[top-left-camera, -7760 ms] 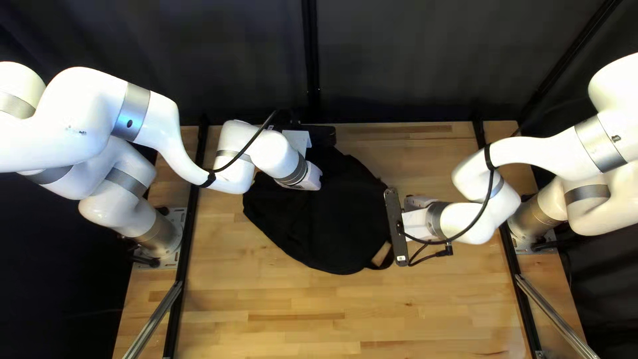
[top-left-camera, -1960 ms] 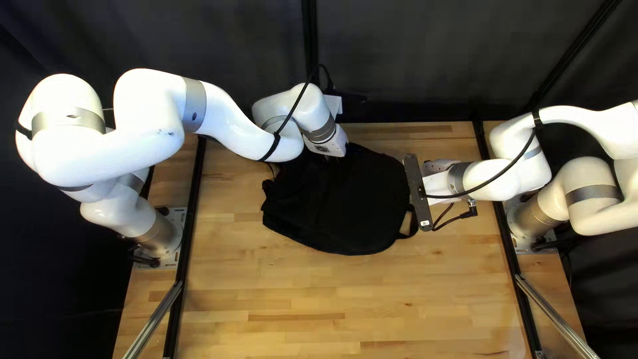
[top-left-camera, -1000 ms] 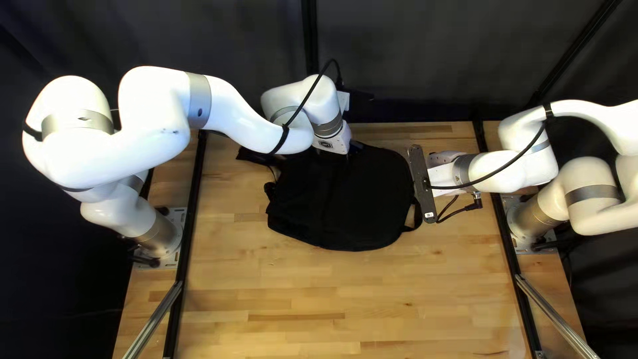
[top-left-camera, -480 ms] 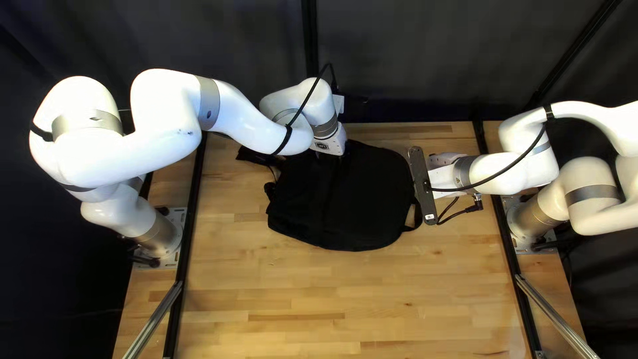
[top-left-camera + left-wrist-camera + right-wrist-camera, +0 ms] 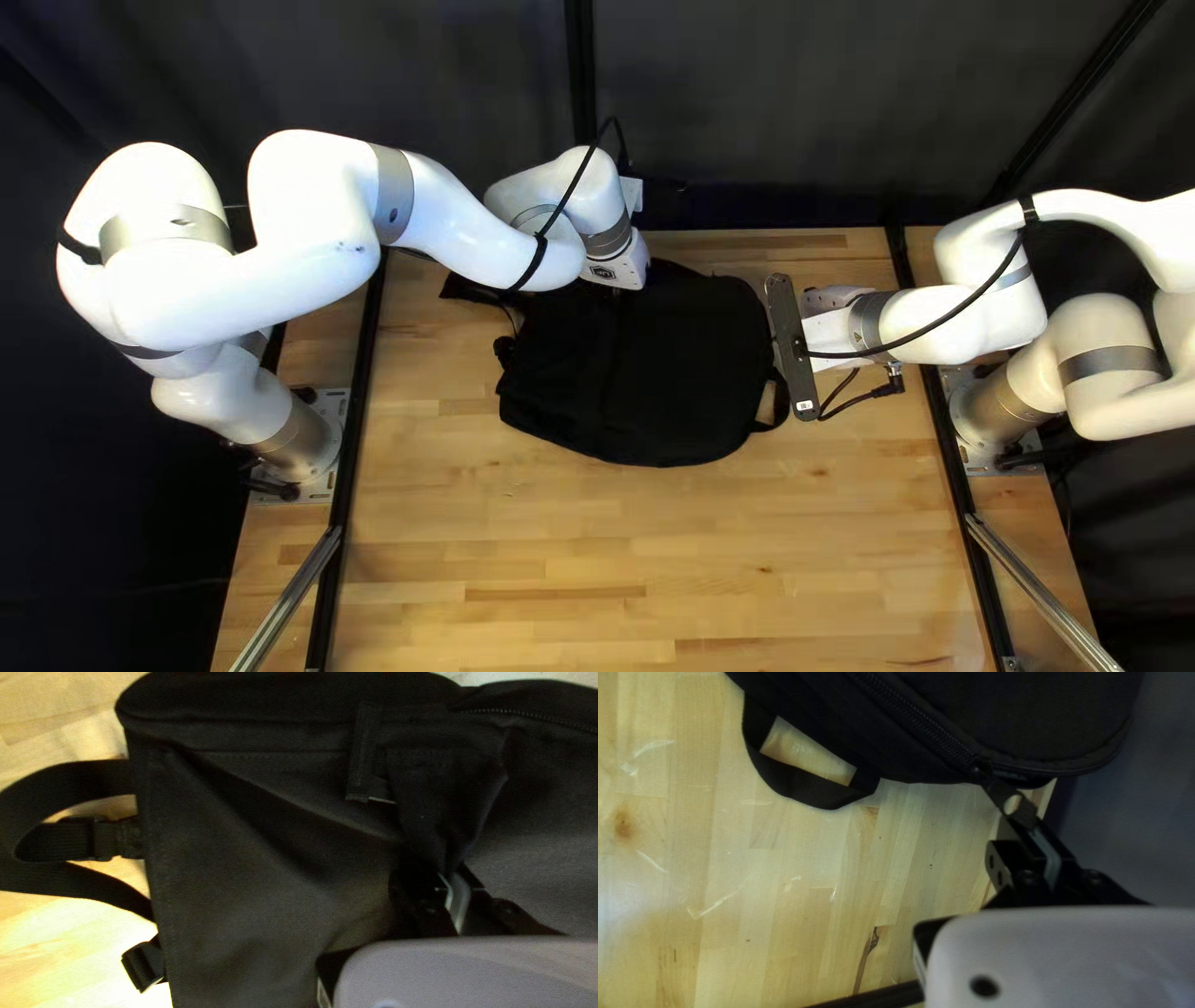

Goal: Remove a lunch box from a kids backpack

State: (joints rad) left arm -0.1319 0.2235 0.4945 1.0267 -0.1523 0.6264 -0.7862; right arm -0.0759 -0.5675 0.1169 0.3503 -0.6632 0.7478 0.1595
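My left gripper point(image 5: 623, 268) is over the back-left part of the black backpack point(image 5: 647, 373), its fingertips hidden there. The left wrist view shows the left gripper point(image 5: 448, 874) shut on a gathered fold of the backpack's cloth point(image 5: 436, 802). Beside the backpack's right end is my right gripper point(image 5: 788, 346), its tips out of sight in the top left view. In the right wrist view, the right gripper point(image 5: 1030, 824) is shut on a zipper pull point(image 5: 1002, 793) at the end of the zipper point(image 5: 927, 725). No lunch box is visible.
A carry loop point(image 5: 803, 787) sticks out beside the zipper. Loose straps and a buckle point(image 5: 143, 964) lie at the backpack's other end. Black rails run along both table sides, and a dark curtain point(image 5: 747, 112) hangs behind.
Over the past several seconds the backpack has shifted toward the right and back and turned slightly. Both arms have moved that way too. Since half a second ago, the backpack has barely shifted.
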